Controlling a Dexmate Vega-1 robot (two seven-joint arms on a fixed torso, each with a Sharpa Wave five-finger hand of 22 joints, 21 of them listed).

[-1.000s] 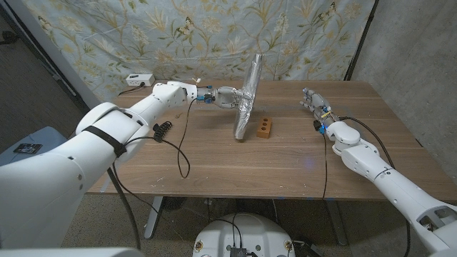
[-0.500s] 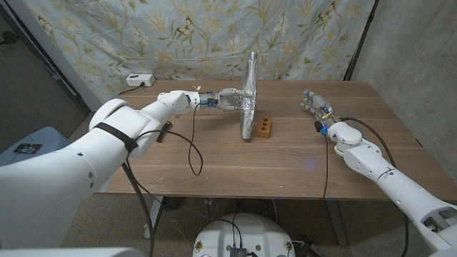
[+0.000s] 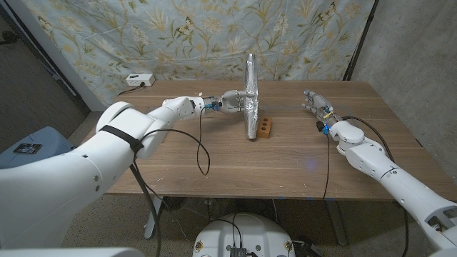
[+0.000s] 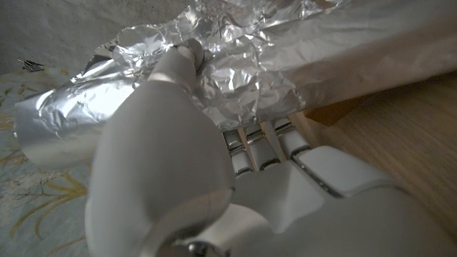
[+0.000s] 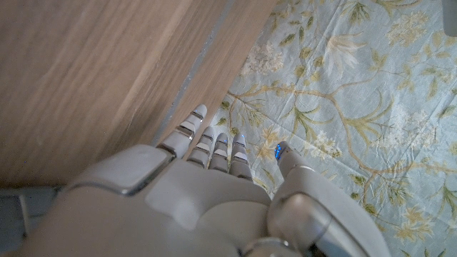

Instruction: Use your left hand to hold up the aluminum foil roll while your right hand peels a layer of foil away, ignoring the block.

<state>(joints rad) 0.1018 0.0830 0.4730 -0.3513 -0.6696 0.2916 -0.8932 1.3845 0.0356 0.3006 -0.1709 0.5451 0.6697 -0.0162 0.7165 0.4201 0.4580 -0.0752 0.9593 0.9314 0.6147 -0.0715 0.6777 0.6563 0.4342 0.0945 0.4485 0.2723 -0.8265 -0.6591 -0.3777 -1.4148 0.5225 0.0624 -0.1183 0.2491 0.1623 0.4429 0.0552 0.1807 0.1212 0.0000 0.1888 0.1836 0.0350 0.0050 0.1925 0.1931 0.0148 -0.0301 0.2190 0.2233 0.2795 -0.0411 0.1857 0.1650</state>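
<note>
- Aluminum foil roll stands nearly upright near the middle of the wooden surface, toward the far side, lower end on the wood.
- Left hand grips the roll at mid-height from the left side. In the left wrist view the fingers press into crinkled foil; thumb side wraps the near face.
- Foil surface is wrinkled where it is held; the roll's outer layer looks loose and creased there.
- Small wooden block with dark holes sits just right of the roll's base, touching it or nearly so; cannot tell which.
- Right hand is at the far right part of the surface, well apart from the roll, holding nothing, fingers extended and slightly spread.
- Right wrist view: right hand fingers reach past the surface's edge toward the floral backdrop.
- White power strip lies at the far left corner.
- Black cable trails from the left arm across the wood.
</note>
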